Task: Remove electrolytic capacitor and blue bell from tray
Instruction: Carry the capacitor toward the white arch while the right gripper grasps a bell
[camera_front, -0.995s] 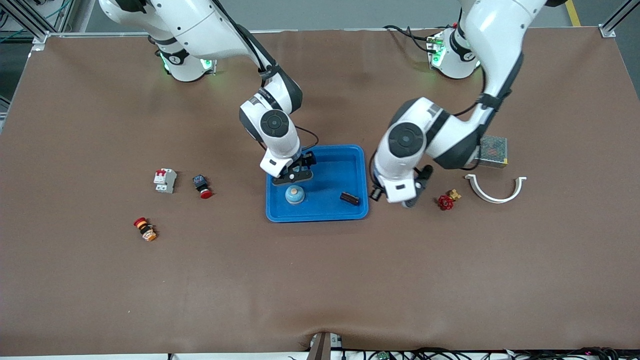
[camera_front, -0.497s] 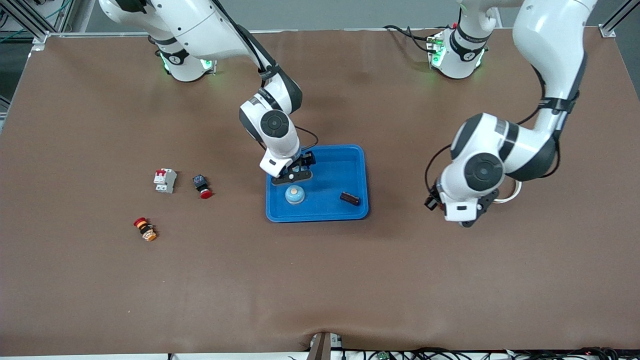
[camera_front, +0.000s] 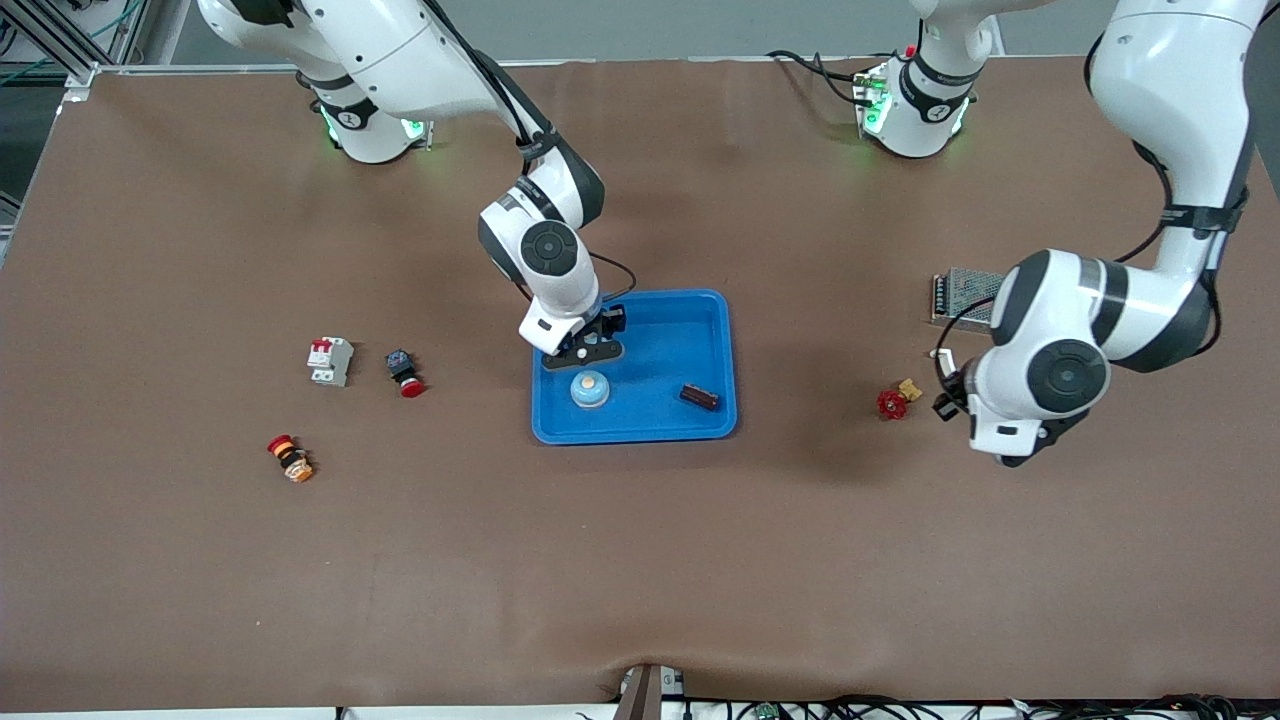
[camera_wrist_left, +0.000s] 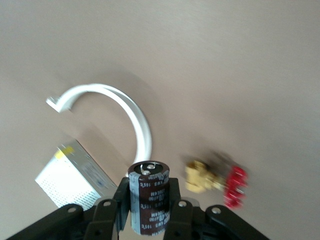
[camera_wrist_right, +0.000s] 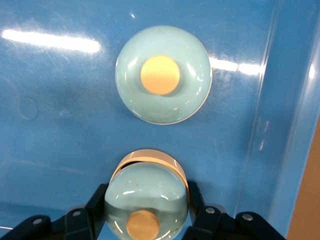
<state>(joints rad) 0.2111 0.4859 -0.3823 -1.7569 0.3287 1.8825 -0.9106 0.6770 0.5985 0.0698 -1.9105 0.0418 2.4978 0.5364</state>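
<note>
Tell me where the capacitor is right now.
The capacitor is held upright in the left gripper, over the table near the red valve and white curved bracket.

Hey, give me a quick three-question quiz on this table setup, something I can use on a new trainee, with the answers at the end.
1. True or false: the left gripper is shut on a capacitor.
2. The right gripper is over: A the blue tray; B the circuit breaker; C the mesh box.
3. Fill in: the red valve lies toward the ___ arm's end of the table.
Key: 1 true; 2 A; 3 left.
</note>
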